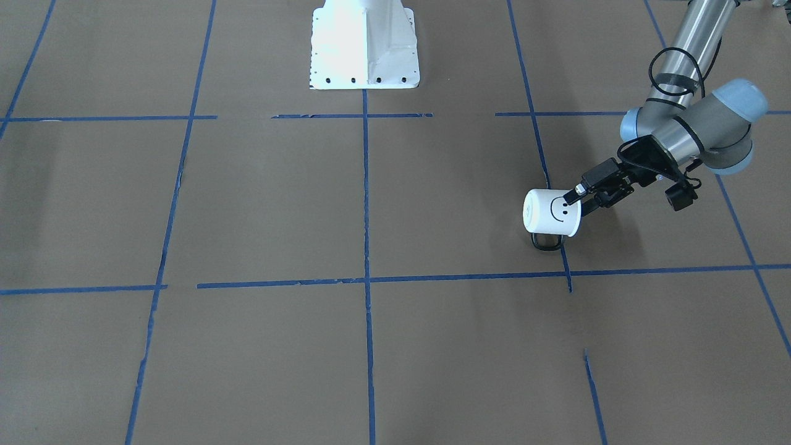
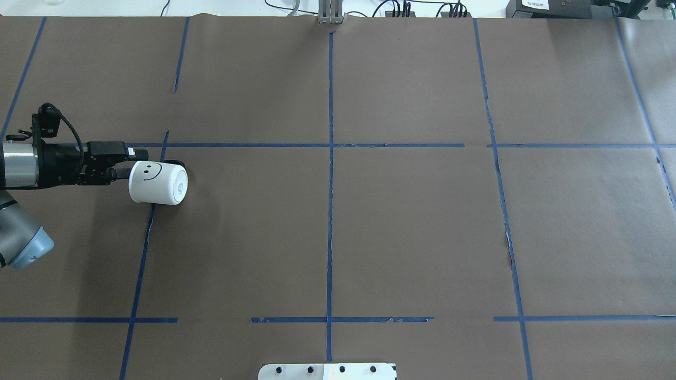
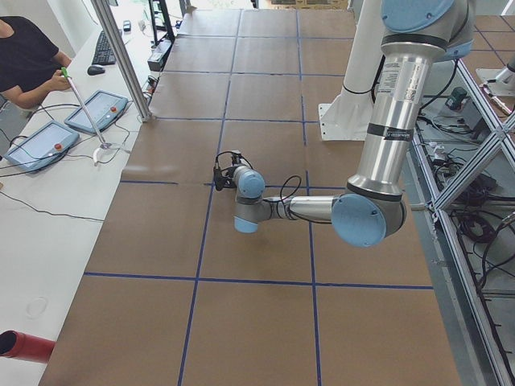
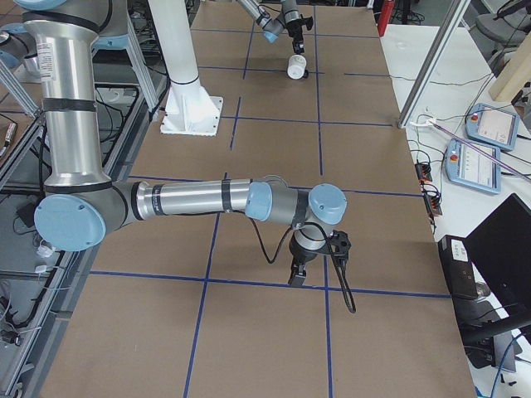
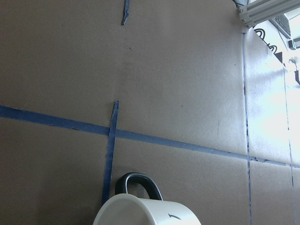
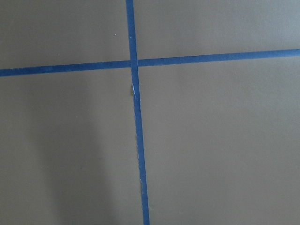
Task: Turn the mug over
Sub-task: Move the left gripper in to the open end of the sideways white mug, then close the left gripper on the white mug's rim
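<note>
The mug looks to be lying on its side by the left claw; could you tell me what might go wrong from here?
1. The left claw is open at the rim of the mug, which lies on its side; it could swivel or slip.
2. The handle sits low by the table; it might catch as the mug turns.

Glossy white mug (image 2: pixel 157 183), ceramic by its look, shiny black handle (image 1: pixel 546 242); matt brown paper (image 2: pixel 412 227), faintly creased; blue tape (image 2: pixel 330 211) frayed in places
</note>
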`<state>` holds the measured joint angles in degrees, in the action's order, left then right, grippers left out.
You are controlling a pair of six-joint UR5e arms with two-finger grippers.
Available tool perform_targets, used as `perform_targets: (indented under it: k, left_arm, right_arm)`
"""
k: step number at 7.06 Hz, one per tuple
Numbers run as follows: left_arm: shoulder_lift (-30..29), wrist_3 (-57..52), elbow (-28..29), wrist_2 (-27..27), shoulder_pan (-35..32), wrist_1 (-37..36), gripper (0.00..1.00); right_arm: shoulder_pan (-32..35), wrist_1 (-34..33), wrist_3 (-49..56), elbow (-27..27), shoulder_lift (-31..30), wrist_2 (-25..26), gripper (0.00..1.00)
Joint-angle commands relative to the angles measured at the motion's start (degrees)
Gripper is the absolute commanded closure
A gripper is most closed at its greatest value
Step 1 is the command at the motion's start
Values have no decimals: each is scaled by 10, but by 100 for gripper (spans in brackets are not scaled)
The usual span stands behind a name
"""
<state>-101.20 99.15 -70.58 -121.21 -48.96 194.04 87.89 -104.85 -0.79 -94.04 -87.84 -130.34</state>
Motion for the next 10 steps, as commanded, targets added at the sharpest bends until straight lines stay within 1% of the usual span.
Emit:
perform_targets:
  k: [1, 2, 3, 6, 7, 8, 9, 10]
  left_arm:
    - [-8, 0, 0, 0, 12, -1, 0]
    - [-8, 0, 0, 0, 13, -2, 0]
    - [-10, 0, -1, 0, 13, -2, 3]
    - [-10, 1, -7, -4, 12, -2, 48]
    - [-11, 1, -9, -5, 12, -2, 58]
    - [-12, 2, -13, -6, 12, -3, 71]
    - [-16, 2, -15, -7, 12, -4, 90]
    - [-20, 2, -17, -7, 12, -5, 100]
  right_arm:
    - [0, 0, 0, 0, 0, 0, 0]
    - [0, 0, 0, 0, 0, 0, 0]
    - [0, 0, 0, 0, 0, 0, 0]
    - [0, 0, 0, 0, -1, 0, 0]
    - [0, 0, 0, -1, 0, 0, 0]
    - [0, 0, 0, 0, -1, 0, 0]
    - [0, 0, 0, -1, 0, 0, 0]
    - [0, 0, 0, 0, 0, 0, 0]
